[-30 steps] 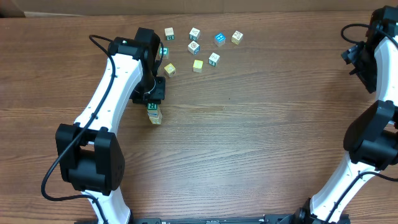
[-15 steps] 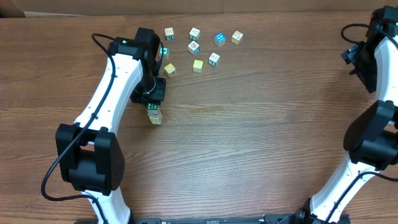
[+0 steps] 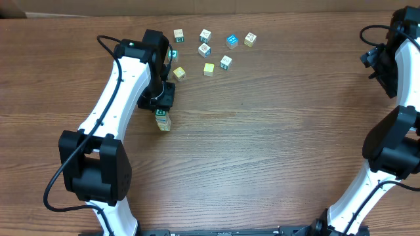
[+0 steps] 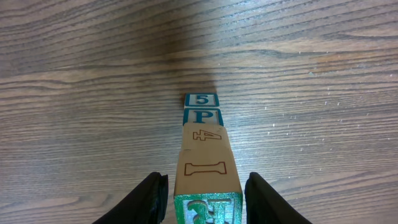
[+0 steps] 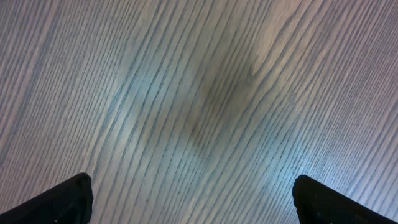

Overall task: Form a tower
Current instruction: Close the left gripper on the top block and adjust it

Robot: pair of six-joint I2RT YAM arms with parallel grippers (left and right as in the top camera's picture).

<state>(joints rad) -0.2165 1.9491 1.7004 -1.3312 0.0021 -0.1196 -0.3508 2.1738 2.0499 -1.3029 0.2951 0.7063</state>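
– Across the wooden worktop (image 3: 262,151), what takes up the most room?

– Two white-and-black arms. The left arm (image 3: 108,118) reaches from the near edge towards the far left. The right arm (image 3: 387,151) stands folded at the right edge, well apart from everything else.

– Where is the left gripper (image 4: 204,202)?

– Directly above the tower (image 3: 163,120), which stands left of centre on bare wood. From the left wrist, its two dark fingers (image 4: 152,199) flank the top cube (image 4: 208,210), one on each side. A thin sliver of gap shows on both sides, so the jaws are slightly parted around that cube and not pinching it.

– What does the tower look like?

– It is narrow and upright. The top face is green with a pale letter. The side facing the camera reads I and 4 on cream wood, then P and 5 in blue frames lower down, reaching the worktop.

– And the right gripper (image 5: 196,199)?

– Its fingertips sit wide apart at the corners of its own view, with only wood grain between them. It holds nothing.

– Anything smaller?

– Loose cubes (image 3: 204,50) lie scattered at the far side, to the right of the tower and apart from it.
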